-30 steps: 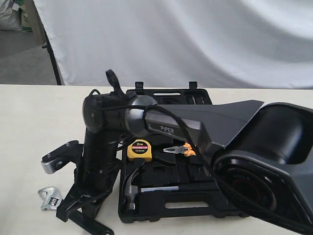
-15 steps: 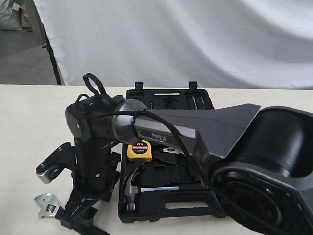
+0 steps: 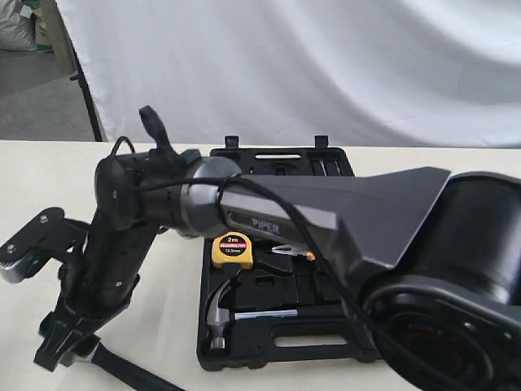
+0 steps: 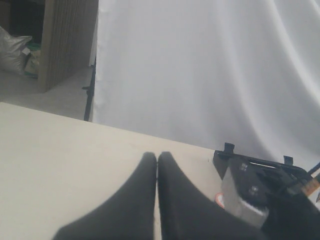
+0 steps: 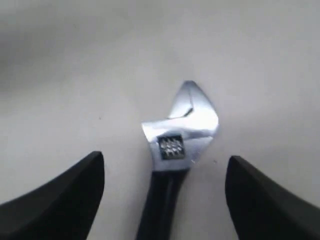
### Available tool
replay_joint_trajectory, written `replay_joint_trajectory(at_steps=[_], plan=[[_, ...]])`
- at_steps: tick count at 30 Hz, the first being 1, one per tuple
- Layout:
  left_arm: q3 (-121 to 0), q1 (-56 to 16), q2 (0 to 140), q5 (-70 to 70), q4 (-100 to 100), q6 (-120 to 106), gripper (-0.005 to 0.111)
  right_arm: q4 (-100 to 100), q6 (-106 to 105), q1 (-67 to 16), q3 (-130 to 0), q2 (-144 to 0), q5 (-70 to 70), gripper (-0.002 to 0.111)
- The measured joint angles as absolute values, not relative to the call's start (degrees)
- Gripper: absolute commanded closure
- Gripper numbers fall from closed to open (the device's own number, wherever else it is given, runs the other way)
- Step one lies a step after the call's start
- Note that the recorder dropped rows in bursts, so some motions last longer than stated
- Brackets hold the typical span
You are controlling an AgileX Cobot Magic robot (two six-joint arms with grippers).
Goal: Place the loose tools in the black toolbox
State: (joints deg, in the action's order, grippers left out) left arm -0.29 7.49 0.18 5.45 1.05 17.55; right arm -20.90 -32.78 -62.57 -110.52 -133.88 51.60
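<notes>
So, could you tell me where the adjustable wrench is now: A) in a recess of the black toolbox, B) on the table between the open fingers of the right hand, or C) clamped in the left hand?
B: the right wrist view shows the wrench lying on the table, with the right hand open and its fingers either side, not touching it.

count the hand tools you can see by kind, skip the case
adjustable wrench: 1
claw hammer: 1
tape measure: 1
pliers: 1
screwdriver: 2
total: 6
</notes>
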Motion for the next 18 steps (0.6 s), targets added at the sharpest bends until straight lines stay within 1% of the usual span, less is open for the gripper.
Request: replay_joint_trajectory(at_steps=[6, 13, 15, 17, 18], plan=[[-0.29, 7.49, 0.18, 5.45, 1.05, 17.55, 0.106, -22.55, -34.77, -63.67, -110.52, -137.8, 47.6, 0.043], [-0.29, 7.49, 0.18, 5.45, 1.05, 17.55, 0.106, -20.66, -35.59, -63.67, -110.52, -138.88, 46.01, 0.044], [-0.29, 7.49, 0.18, 5.45, 1.05, 17.55, 0.106, -20.44, -35.73, -63.67, -110.52, -138.88, 46.01, 0.051], [-0.29, 7.49, 0.18, 5.45, 1.05, 17.55, 0.106, -19.88, -35.73, -63.67, -110.52, -138.88, 45.91, 0.063], [-0.29, 7.49, 0.18, 5.45, 1.05, 17.55, 0.106, -19.71, -35.73, -63.67, -110.52, -138.88, 45.67, 0.071]])
